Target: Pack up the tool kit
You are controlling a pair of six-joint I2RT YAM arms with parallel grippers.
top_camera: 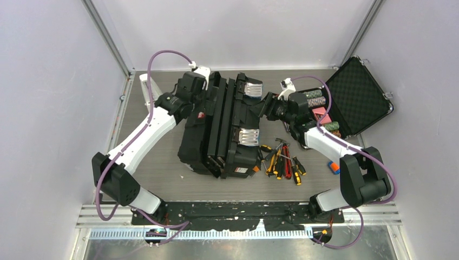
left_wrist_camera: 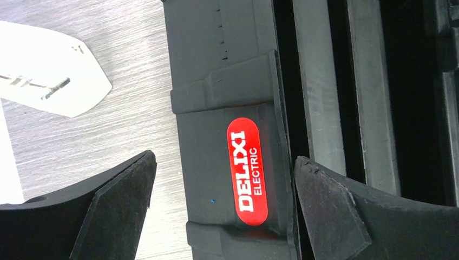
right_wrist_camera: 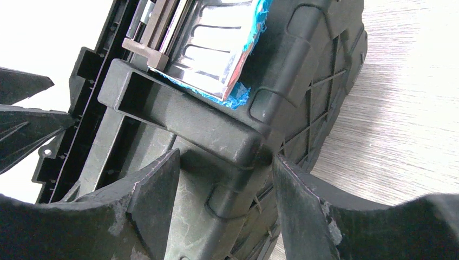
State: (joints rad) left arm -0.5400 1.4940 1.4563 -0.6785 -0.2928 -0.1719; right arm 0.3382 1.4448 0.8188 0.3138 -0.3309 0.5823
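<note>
Left gripper (left_wrist_camera: 223, 160) is spread wide and grips nothing. Its fingers straddle the red label (left_wrist_camera: 248, 170) on the toolbox (top_camera: 227, 124), one over bare table (left_wrist_camera: 81, 141), probably lining up on the lid. Right gripper (right_wrist_camera: 226, 156) is clamped on a moulded side lug (right_wrist_camera: 216, 135) of the toolbox, I judge to pin it against sliding (both pads look in contact). The toolbox sits mid-table between my arms, apparently partly open. The loose tools (top_camera: 282, 162) lie on the table just right of it, unpacked. The poker-chip case (top_camera: 354, 95) is open at far right, not part of this job.
</note>
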